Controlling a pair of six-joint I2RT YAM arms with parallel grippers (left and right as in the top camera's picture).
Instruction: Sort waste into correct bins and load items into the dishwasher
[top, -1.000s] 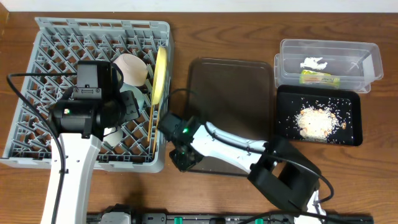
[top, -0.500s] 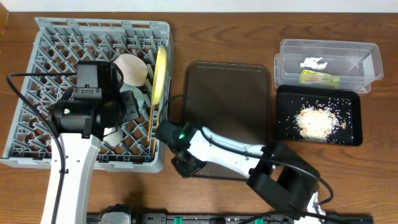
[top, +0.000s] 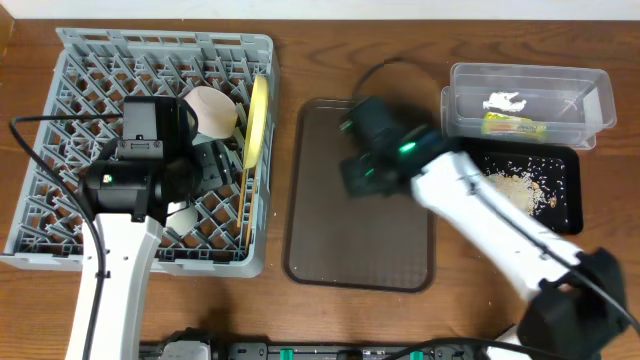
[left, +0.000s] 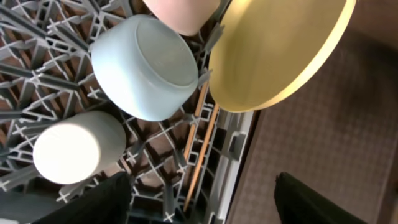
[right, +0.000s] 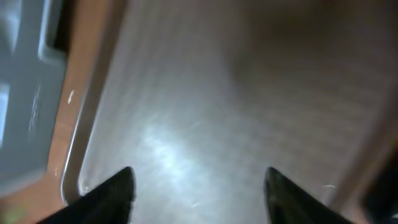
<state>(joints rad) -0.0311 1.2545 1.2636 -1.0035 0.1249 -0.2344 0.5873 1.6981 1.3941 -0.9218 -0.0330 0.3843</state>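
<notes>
The dishwasher (top: 70, 70) fills the left of the table. In it stand the yellow plate (top: 257, 120) on edge and the cream-white bowl (top: 210, 110). The left wrist view shows the light-blue bowl (left: 146, 65), the white cup (left: 68, 149), the plate (left: 280, 50) and the chopsticks (left: 199, 149) lying in the lattice. My left gripper (left: 202, 208) hangs open above the chopsticks, holding nothing. My right gripper (top: 358, 175) is open and empty over the brown serving tray (top: 350, 240). The clear tub (top: 590, 100) holds the white scrap (top: 505, 101) and the snack wrapper (top: 514, 124). Crumbs (top: 520, 190) lie in the black tray (top: 565, 220).
The right wrist view is blurred; it shows the brown tray's floor (right: 205, 93) and rim below my open right gripper (right: 202, 199). The right arm reaches from the front right across the black tray. A black rail runs along the table's front edge.
Both grippers have opened. The right arm has swung away from the dishwasher's front right corner to above the brown tray. The left arm has stayed in place.
</notes>
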